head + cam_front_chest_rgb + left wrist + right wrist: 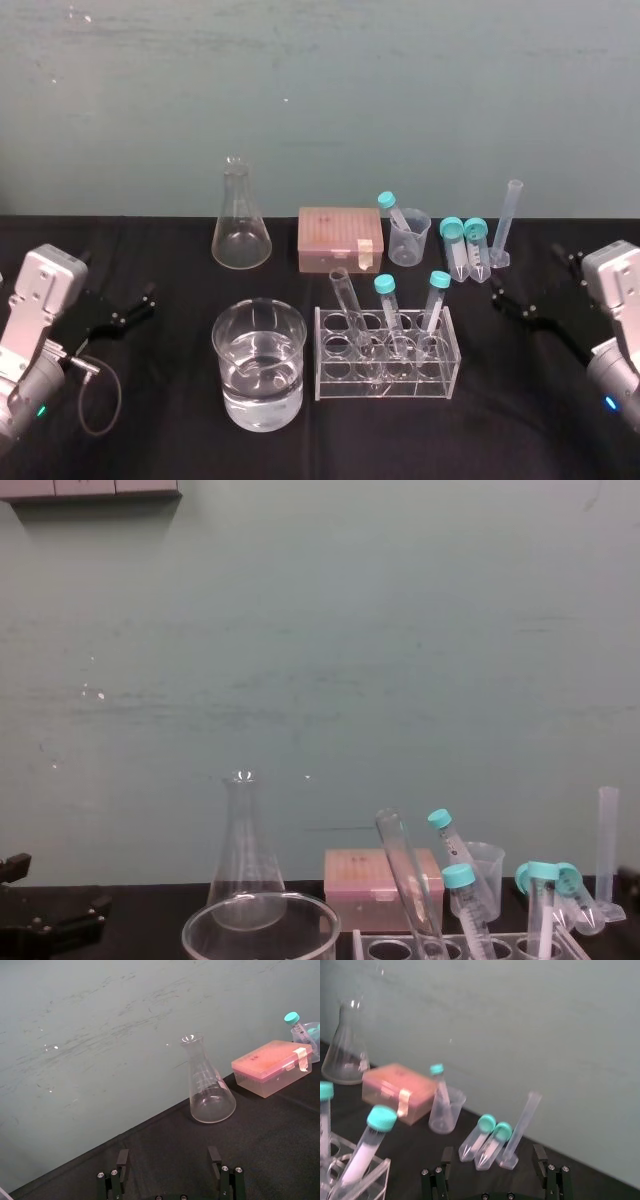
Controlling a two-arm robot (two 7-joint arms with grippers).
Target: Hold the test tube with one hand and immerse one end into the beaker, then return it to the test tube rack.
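Test tube [352, 320] is seated in the rack [385, 395], toward its left end. It leans, open end up and tipped to the rack's left-rear, and nothing is gripping it. Two teal-capped tubes [388, 310] sit in the same rack to its right, also leaning.

Beaker [259, 365] is just left of the rack, close but apart, and part full of clear liquid.

Left gripper [168, 1152] is well to the left of the rack, past the beaker, low over the black table [160, 430]. Its fingers are spread with nothing between them. Right gripper [493, 1150] is off the rack's right end, also spread and empty. Neither touches any glassware.

Behind the rack:
- flask [241, 218] to the left-rear, beyond the beaker
- pink box [339, 238] straight behind
- small cup [410, 245] beside the box, with one capped tube leaning in it
- a loose capped pair [465, 245] to the right-rear
- thin cylinder [506, 225] just past that pair
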